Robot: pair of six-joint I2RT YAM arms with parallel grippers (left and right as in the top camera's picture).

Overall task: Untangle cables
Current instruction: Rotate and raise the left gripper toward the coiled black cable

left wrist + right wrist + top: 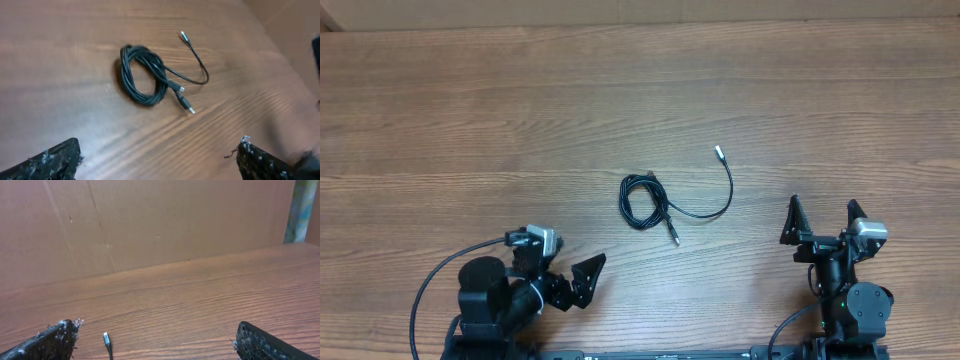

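One coiled bundle of cables

A robotics lab bench is showing: left arm and right arm sitting at six o'clock on a wood-grain table, cardboard wall at twelve.

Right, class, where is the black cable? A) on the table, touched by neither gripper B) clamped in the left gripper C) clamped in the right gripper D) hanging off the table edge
A: the cable lies coiled on the table, apart from the open left gripper and open right gripper.
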